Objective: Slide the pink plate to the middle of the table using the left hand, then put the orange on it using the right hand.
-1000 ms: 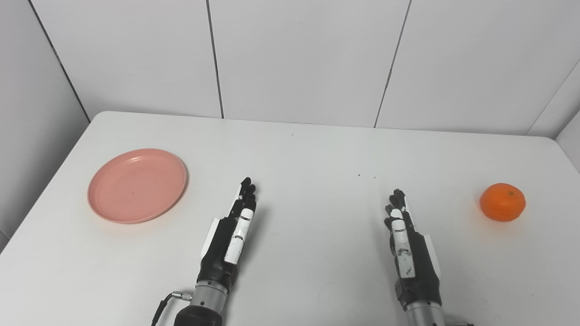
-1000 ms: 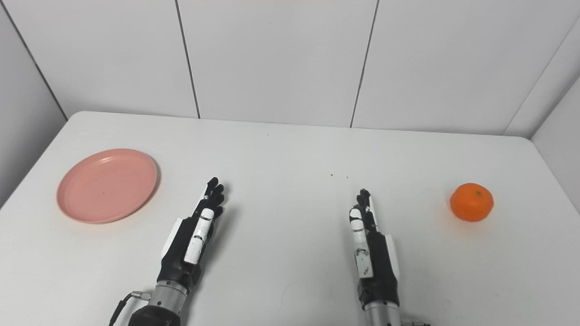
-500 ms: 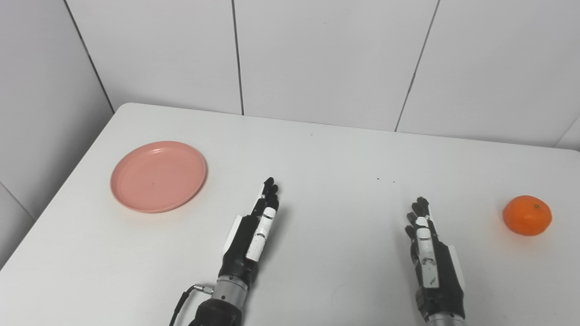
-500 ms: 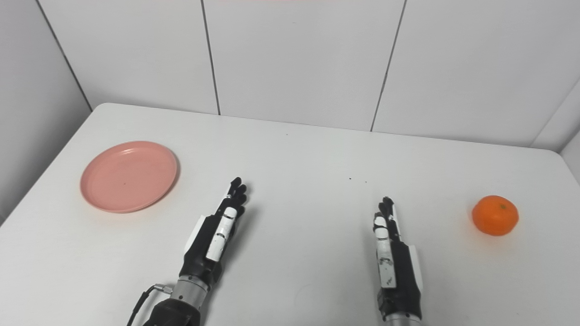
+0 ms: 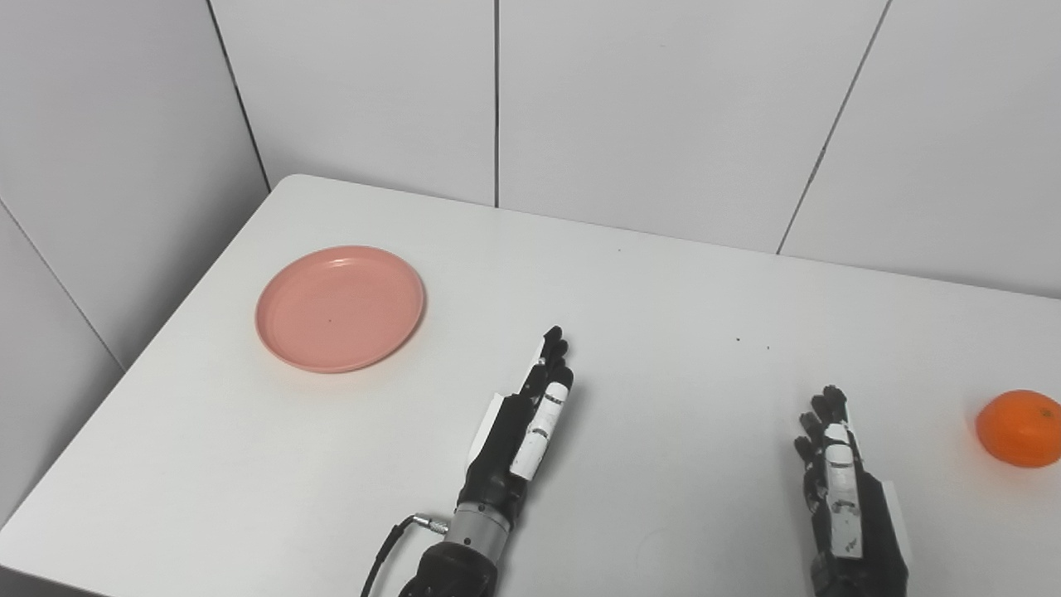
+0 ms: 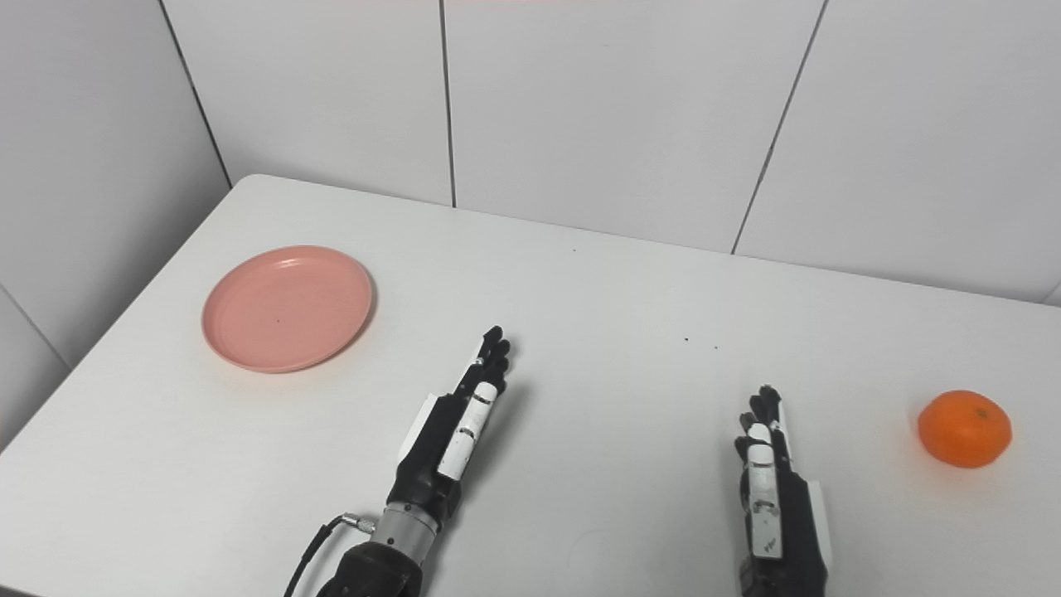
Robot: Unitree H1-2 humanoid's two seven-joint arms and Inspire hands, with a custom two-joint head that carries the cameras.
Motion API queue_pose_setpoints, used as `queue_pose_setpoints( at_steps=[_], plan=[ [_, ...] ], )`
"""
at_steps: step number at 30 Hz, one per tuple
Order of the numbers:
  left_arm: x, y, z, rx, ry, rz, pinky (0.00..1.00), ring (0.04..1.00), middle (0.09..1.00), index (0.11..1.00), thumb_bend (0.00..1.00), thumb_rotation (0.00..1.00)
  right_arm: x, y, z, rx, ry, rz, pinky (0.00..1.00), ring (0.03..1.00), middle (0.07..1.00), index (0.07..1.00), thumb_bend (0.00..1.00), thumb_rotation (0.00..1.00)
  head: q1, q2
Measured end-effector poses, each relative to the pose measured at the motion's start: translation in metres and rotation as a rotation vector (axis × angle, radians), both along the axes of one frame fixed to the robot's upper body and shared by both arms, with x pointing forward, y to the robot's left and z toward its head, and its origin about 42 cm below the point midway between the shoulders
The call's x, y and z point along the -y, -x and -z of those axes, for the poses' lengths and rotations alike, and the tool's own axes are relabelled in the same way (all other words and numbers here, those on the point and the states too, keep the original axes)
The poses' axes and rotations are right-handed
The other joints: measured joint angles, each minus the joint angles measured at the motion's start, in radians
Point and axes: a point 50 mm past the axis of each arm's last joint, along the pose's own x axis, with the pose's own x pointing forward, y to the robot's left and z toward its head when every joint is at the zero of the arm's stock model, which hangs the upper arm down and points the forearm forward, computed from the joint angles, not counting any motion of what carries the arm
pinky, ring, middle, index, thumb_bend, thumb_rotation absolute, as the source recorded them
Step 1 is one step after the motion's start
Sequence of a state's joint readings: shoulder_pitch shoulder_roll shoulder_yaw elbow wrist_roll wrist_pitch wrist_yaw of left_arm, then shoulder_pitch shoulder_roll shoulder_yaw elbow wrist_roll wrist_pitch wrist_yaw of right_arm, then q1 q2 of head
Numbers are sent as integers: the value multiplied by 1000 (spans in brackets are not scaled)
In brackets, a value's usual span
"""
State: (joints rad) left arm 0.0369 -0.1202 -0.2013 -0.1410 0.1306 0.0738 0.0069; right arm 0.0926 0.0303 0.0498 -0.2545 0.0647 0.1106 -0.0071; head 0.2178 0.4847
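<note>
Left hand (image 6: 452, 431): lower centre of frame, flat, fingers straight and close together, pointing to the upper right; holds nothing. A cable leaves its wrist at the bottom edge. Right hand (image 6: 775, 489): lower right, same flat pose, fingers extended toward the top of frame, empty, wrist cut by the bottom edge. Both hands lie low over the bench (image 6: 613, 332); contact with it cannot be told.

Plate (image 6: 288, 308): pink, round, empty, left of centre, well apart from the left hand. Orange (image 6: 964, 429): far right, well apart from the right hand; cut by the frame edge in the left eye view.

Bench is plain white with rounded corners, a few dark specks near centre. White panelled walls with dark seams behind and at left.

Versus 1.0 s ago: the whole picture has shifted rightward, so the camera has turned left. Plate, orange and hand poses unchanged.
</note>
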Motion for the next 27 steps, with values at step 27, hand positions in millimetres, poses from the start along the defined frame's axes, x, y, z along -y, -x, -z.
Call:
queue_pose_setpoints(
  at_steps=[27],
  plan=[
    [-7,-6,-9,39,-6,21,987,987,998,992,393,1000,-1,0,2,4,-1,-23,1000,1000,1000,1000,183,1000,3,-21]
  ],
)
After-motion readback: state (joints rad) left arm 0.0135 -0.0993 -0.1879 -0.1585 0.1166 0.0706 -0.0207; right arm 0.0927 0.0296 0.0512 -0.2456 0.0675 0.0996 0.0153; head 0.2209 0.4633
